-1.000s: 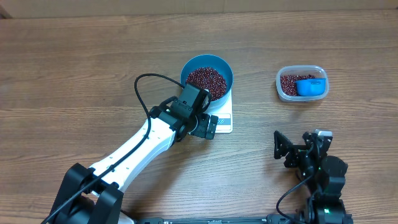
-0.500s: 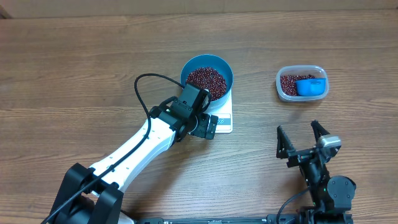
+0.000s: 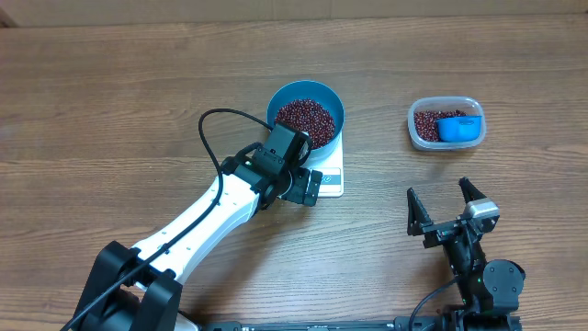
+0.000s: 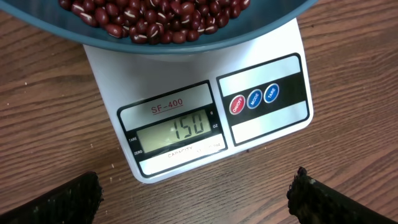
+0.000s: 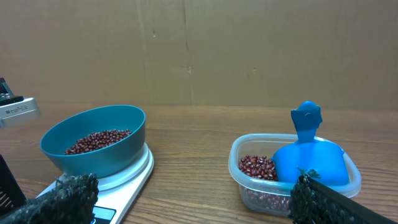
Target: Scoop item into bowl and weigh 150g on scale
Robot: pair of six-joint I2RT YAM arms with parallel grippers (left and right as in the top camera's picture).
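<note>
**Reading reached: hands off the scale**

Nearest to us, both tools are empty. The left gripper (image 4: 193,200) hangs with its jaws spread wide, just short of the front edge of the scale (image 4: 158,78). The right gripper (image 3: 443,210) is equally wide and sits low on the right, well apart from everything.

The display (image 4: 180,129) reads 150, though the unit mark is too small for us to trust. We judge the weighing is essentially done, so doing this step well means touching nothing. Any nudge to the scale or the bowl (image 3: 336,103) would upset the figure. The bowl sits on the scale and overhangs its far end, with the beans (image 3: 305,118) heaped inside.

If we move the left arm, we draw it back towards its base and away from that front edge. We do not go forward under the blue rim.

Bare wood lies between the scale and the tub (image 3: 415,124), which holds the scoop (image 3: 457,128) on leftover beans. Further out, the table (image 3: 110,110) gives wide room to the left and behind.
</note>
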